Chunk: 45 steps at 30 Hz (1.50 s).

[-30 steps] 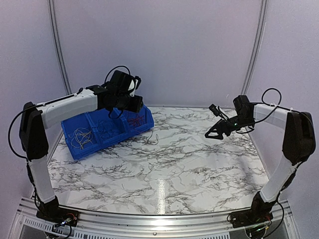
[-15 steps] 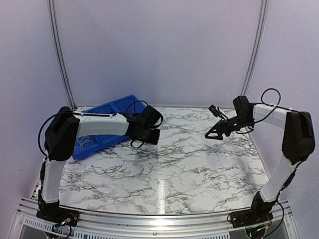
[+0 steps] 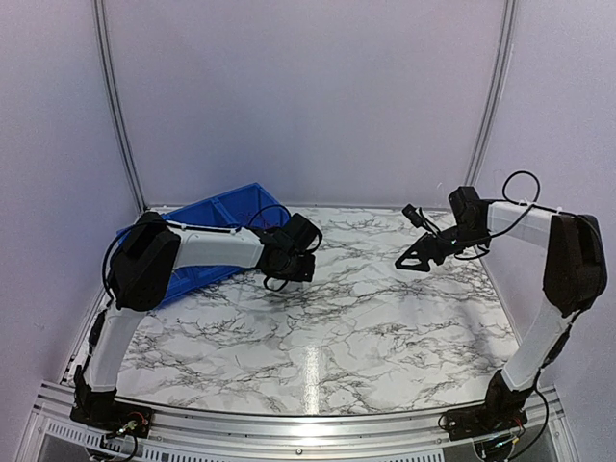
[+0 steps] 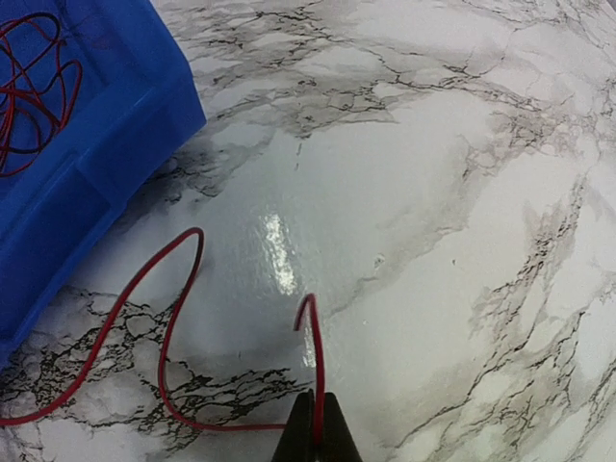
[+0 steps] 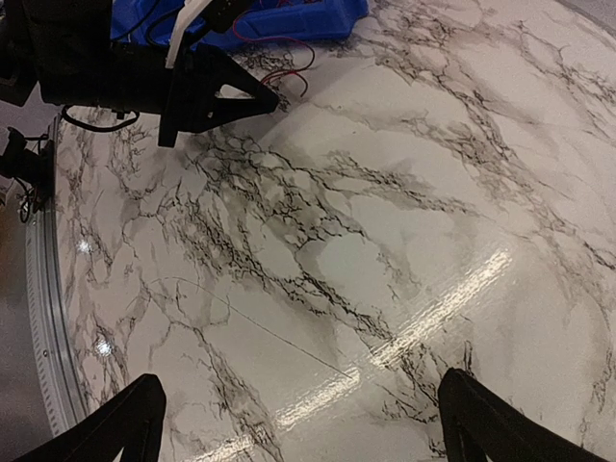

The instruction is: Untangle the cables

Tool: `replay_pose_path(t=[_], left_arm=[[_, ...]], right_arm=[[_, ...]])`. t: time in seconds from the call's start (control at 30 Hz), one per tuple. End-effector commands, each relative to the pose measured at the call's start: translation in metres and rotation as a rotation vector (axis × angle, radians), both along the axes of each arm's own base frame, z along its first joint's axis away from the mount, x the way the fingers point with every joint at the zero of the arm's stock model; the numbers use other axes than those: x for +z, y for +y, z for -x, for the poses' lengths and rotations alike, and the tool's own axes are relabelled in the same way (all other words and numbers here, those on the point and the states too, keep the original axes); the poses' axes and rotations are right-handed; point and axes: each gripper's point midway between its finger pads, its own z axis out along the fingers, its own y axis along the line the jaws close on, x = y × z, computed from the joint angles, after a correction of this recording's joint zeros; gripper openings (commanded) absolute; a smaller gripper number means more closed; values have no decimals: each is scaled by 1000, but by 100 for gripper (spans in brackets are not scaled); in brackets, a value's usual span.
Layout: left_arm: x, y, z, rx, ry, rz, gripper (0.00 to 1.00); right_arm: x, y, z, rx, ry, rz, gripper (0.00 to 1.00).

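My left gripper [image 4: 316, 430] is shut on a thin red cable [image 4: 165, 358] that loops over the marble table just right of the blue bin [image 4: 87, 164]. More red cables [image 4: 29, 87] lie coiled inside that bin. From above, the left gripper [image 3: 282, 280] sits low at the bin's [image 3: 226, 205] right end. My right gripper [image 5: 303, 423] hangs open and empty. In the top view the right gripper [image 3: 405, 260] hovers at the right rear. The right wrist view also catches the left gripper [image 5: 262, 97] and the red cable [image 5: 294, 79].
The marble table [image 3: 327, 327] has a metal rail [image 3: 289, 423] along its near edge and plain walls on three sides. Thick black arm cords [image 3: 525, 178] loop at both wrists.
The left arm swung down from above the bin to the table at its right end, and its jaws closed on the red cable. The right arm has not moved.
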Motion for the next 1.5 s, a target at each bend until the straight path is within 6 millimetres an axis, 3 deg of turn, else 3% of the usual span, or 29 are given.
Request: replay_pose_path(t=[0.0,0.17,0.23,0.4,0.57,0.6,0.67,0.73,0.93,1.2,1.27,1.3,1.33,1.47], left_arm=[[44,2,-14,12,-95,31,0],[99,27,-26,25,-209,-3,0],[109,40,-36,34,-222,0,0],[120,75,-70,81,-232,1,0],[111,100,-100,135,-211,1,0],[110,99,-105,135,-209,9,2],[103,99,-111,142,-197,2,19],[109,99,-112,147,-200,5,34],[156,110,-99,141,-261,15,55],[216,149,-61,125,-358,-57,64],[227,154,-48,100,-369,-53,71],[233,155,-42,83,-376,-46,92],[239,158,-35,70,-384,-46,98],[267,168,-8,25,-430,-33,99]], right_arm=[[-5,2,0,15,7,9,99],[-5,2,1,20,10,8,99],[-6,2,1,21,10,9,99],[-7,2,1,21,14,8,99],[-6,2,1,20,12,8,99],[-6,2,1,19,12,9,98],[-5,2,1,18,10,8,99],[-5,2,1,18,11,7,99],[-1,2,0,17,-5,6,99],[18,-7,-10,-21,-124,71,99],[32,-11,-15,-50,-194,91,99],[48,-13,-19,-72,-251,94,98],[60,-16,-22,-97,-291,100,99],[121,-34,-37,-268,-501,119,99]])
